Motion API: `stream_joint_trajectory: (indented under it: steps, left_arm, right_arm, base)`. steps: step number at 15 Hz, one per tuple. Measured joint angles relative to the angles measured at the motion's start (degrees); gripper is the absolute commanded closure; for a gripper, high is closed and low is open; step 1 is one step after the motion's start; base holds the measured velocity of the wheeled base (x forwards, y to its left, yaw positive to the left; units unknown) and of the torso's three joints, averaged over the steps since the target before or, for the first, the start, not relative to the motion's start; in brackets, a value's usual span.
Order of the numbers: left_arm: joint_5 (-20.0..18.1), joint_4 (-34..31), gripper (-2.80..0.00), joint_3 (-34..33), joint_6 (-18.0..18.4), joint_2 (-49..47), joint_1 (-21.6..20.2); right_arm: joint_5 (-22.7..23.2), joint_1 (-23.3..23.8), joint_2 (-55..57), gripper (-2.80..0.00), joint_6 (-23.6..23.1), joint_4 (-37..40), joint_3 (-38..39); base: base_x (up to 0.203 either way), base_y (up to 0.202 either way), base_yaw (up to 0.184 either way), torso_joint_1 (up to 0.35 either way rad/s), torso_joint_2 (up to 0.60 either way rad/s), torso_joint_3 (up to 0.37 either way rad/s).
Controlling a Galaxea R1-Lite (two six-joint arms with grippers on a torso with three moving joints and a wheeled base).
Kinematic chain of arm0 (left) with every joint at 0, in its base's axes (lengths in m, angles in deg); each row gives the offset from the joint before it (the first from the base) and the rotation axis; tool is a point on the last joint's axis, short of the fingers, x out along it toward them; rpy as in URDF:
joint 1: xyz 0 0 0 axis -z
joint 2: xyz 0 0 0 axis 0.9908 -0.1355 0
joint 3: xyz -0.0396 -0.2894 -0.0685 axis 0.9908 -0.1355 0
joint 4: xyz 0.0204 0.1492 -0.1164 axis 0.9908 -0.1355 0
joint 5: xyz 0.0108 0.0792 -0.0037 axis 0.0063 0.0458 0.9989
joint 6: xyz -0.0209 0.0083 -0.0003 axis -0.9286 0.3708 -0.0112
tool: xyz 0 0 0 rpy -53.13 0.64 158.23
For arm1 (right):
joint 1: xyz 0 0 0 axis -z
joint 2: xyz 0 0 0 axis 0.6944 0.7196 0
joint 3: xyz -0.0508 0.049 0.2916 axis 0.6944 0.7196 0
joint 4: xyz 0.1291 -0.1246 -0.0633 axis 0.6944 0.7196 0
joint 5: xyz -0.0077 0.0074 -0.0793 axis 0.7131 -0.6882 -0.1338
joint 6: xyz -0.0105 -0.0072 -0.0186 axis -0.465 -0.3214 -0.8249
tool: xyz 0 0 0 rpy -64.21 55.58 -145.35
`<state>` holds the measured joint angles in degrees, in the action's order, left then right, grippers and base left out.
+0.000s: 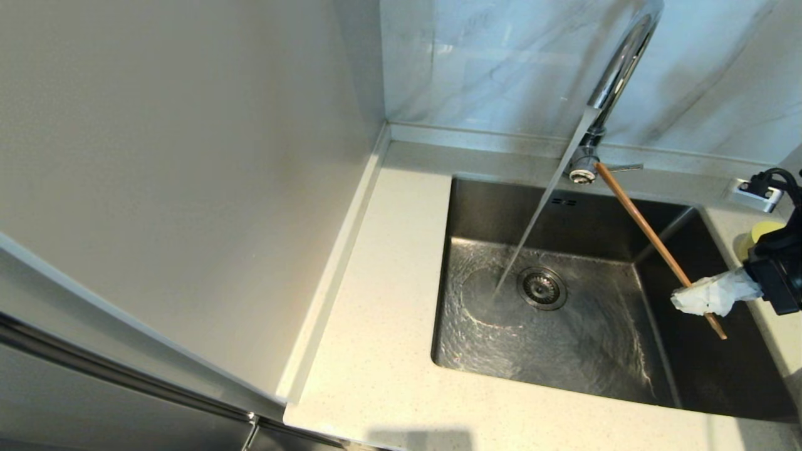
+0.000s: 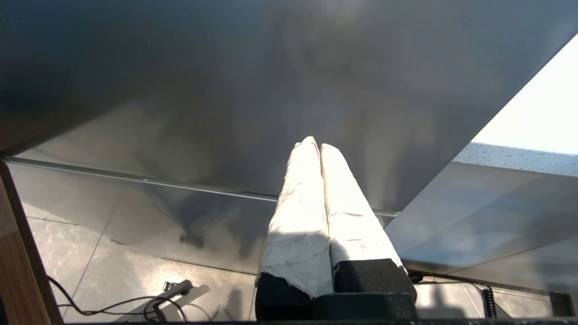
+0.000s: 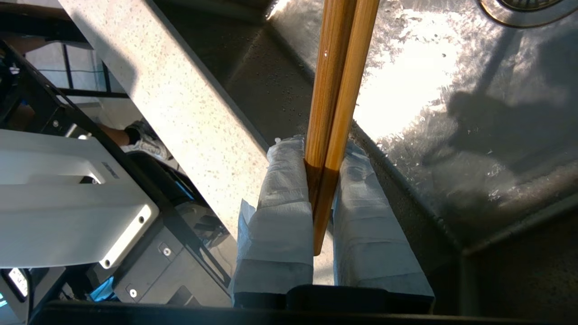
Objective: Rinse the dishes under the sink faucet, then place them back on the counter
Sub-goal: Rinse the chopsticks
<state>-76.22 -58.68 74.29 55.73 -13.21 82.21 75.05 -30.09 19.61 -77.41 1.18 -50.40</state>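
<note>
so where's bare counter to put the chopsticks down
The widest bare counter runs left of the sink, from the back rim to the front edge. The front strip is narrow. The right side is crowded: the right gripper holds the chopsticks there beside a yellow bowl.

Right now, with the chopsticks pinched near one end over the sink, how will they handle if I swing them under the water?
The chopsticks look stiff and light. The right gripper clamps them near one end, so the long free part may pivot. If wetted, the smooth wood could slip between the wrapped fingers. They are round, so probably apt to roll on the counter.
</note>
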Motion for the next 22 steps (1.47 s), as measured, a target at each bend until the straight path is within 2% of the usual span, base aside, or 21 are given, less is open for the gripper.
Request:
stream_joint_trajectory:
  steps: [8,22]
  left_arm:
    - [0.02,-0.02,0.00,0.00,-0.01,0.00,0.00]
    - [0.03,-0.01,0.00,0.00,-0.02,0.00,0.00]
  right_arm:
    - [0.46,-4.31,3.06,0.00,0.60,-0.11,-4.04]
    - [0.44,-4.61,8.36,0.00,2.01,-0.11,-10.52]
  base:
    - [0.000,0.000,0.000,0.000,0.00,0.000]
    - [0.000,0.000,0.000,0.000,0.00,0.000]
